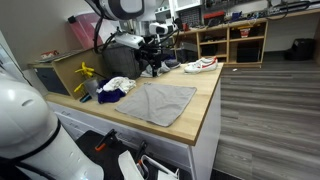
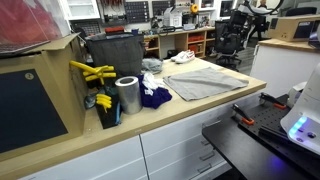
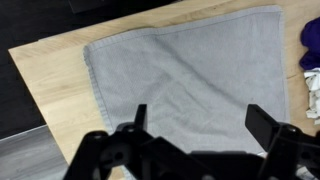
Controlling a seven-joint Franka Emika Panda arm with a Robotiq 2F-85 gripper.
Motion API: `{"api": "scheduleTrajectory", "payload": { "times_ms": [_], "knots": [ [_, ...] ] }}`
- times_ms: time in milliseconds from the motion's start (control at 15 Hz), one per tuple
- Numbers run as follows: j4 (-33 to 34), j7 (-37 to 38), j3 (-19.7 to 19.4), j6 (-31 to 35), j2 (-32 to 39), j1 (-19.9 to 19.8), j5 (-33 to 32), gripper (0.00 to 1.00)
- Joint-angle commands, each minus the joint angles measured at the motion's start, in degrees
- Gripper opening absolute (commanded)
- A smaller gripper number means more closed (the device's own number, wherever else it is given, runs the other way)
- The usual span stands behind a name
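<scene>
While the end effector hangs over the grey towel with its two fingers spread wide and nothing between them, the work looks to be at the approach stage, with no grip on the cloth yet. In the wrist view the towel lies spread nearly flat on the wooden desk, a soft diagonal crease running across it and bare wood showing past its left edge. In an exterior view it sits toward the front of the desk, well apart from the white shoe at the far end. A purple cloth lies just beside the towel on one side, bunched with some white fabric. The next move, as I judge it, calls for picking an edge or corner, lowering until the fingers straddle the fabric against the wood, and closing on the towel alone, keeping clear of the purple cloth so that it is not dragged along
</scene>
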Motion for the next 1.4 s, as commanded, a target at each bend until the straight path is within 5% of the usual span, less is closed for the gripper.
{"api": "scheduleTrajectory", "payload": {
  "times_ms": [0, 733, 1333],
  "knots": [
    [-0.6, -0.4, -0.2, 1.0, 1.5, -1.5, -2.2, 1.0],
    [-0.2, 0.2, 0.0, 0.0, 2.1, -2.1, -3.0, 1.0],
    [-0.6, -5.5, 0.7, 5.0, 13.1, -0.5, 1.8, 1.0]
  ]
}}
